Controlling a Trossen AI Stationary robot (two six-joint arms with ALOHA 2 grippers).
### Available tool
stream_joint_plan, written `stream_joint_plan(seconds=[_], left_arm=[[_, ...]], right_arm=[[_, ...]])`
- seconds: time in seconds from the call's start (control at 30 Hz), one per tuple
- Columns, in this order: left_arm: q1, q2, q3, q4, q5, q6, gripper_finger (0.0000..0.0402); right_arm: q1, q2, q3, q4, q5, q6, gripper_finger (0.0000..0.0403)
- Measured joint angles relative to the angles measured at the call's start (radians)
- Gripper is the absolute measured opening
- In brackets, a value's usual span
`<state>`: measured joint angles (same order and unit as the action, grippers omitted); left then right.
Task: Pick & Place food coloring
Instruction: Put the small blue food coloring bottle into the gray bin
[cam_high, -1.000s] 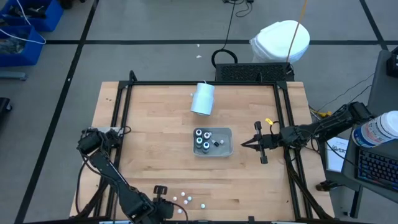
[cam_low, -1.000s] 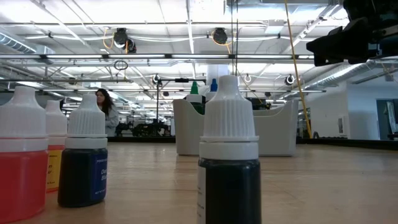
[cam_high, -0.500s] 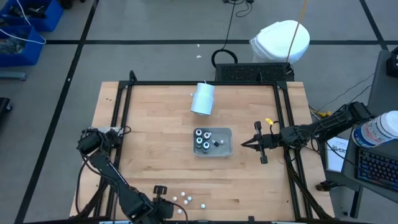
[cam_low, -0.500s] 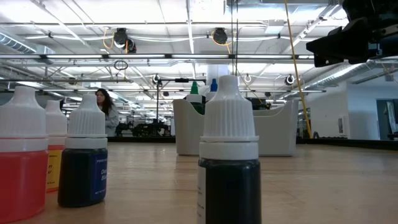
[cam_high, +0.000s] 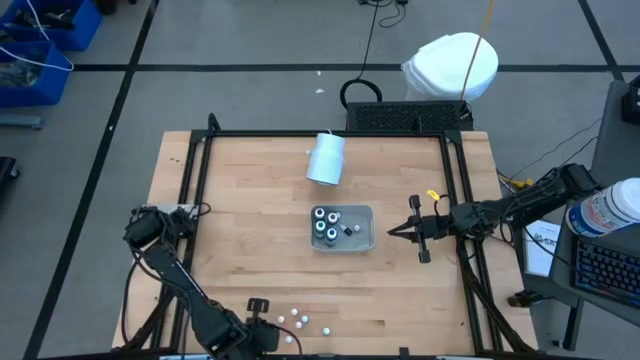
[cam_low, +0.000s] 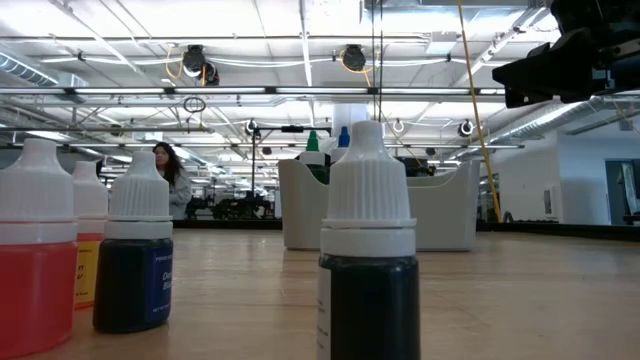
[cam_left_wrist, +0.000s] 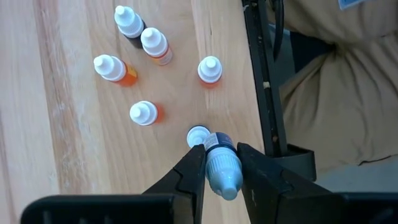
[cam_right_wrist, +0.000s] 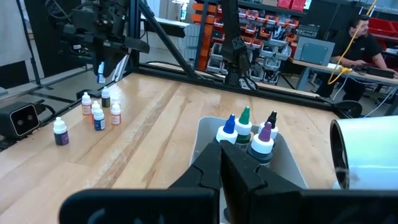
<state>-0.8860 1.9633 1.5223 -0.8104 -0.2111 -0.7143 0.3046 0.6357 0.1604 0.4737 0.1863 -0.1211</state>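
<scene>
At the bottom edge of the overhead frame, left of centre, the left gripper (cam_left_wrist: 219, 167) hangs over the wooden table (cam_high: 250, 200) with its two dark fingers pinching a blue-labelled bottle (cam_left_wrist: 222, 171) of food coloring, lifted above the others. Just right of it in that frame a loose cluster of bottles (cam_high: 300, 320) stands on the wood; the left wrist camera shows six white-capped ones beneath the gripper, some orange or red, two dark. From table height, a dark bottle (cam_low: 368, 250) fills the middle of the frame, with a red bottle (cam_low: 35, 260) at the far left. More bottles stand in the pale tray (cam_high: 366, 235) just right of centre in the overhead frame. The right gripper (cam_high: 400, 232) sits right of the tray, apart from it, fingers pressed together on nothing. A pale cylinder (cam_high: 326, 157) lies above the tray in that frame. A person (cam_low: 168, 172) shows far off in the room
</scene>
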Motion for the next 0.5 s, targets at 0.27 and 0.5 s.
stream_joint_plan(seconds=[0.27, 0.5], left_arm=[[0.0, 0.0, 0.0, 0.0, 0.0, -0.011, 0.0085], [0.0, 0.0, 0.0, 0.0, -0.004, -0.006, 0.0085]], right_arm=[[0.0, 0.0, 0.0, 0.0, 0.0, 0.002, 0.0], [0.0, 0.0, 0.0, 0.0, 0.0, 0.004, 0.0]])
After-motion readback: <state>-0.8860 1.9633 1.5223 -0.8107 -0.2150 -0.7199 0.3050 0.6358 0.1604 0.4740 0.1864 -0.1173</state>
